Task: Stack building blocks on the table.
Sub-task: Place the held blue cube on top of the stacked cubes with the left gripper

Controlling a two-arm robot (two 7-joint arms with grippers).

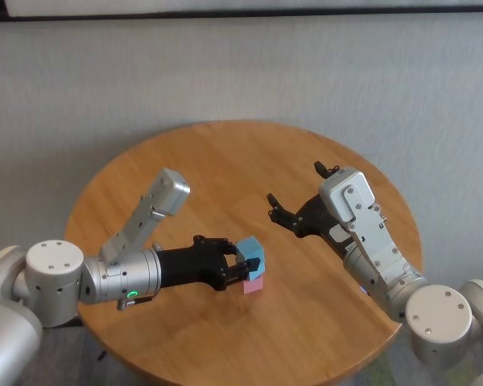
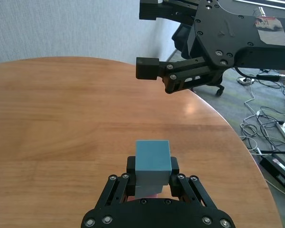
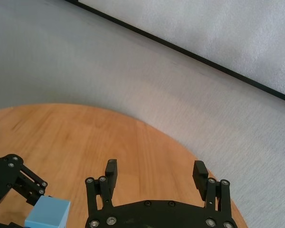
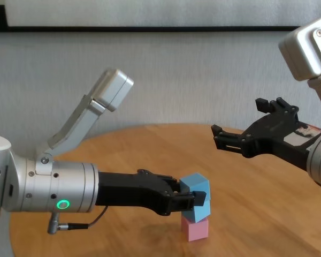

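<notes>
On the table [image 1: 225,161], a pale pink block [image 1: 254,286] stands with light blue blocks stacked on it. The top blue block [image 1: 253,255] sits slightly turned. The blue block under it [image 2: 147,190] is mostly hidden. My left gripper [image 1: 241,265] is shut on the top blue block [image 2: 153,156], with its fingers [image 2: 131,166] on both sides. The chest view shows the pink block [image 4: 195,229], the blue block [image 4: 196,190] and the left gripper [image 4: 195,201]. My right gripper [image 1: 296,185] is open and empty. It hovers above the table to the right of the stack and also shows in the chest view [image 4: 237,116].
The table's rounded edge [image 2: 237,137] runs well to the right of the stack. Beyond it, cables and a power strip [image 2: 275,128] lie on the floor. A grey wall [image 1: 241,72] stands behind the table.
</notes>
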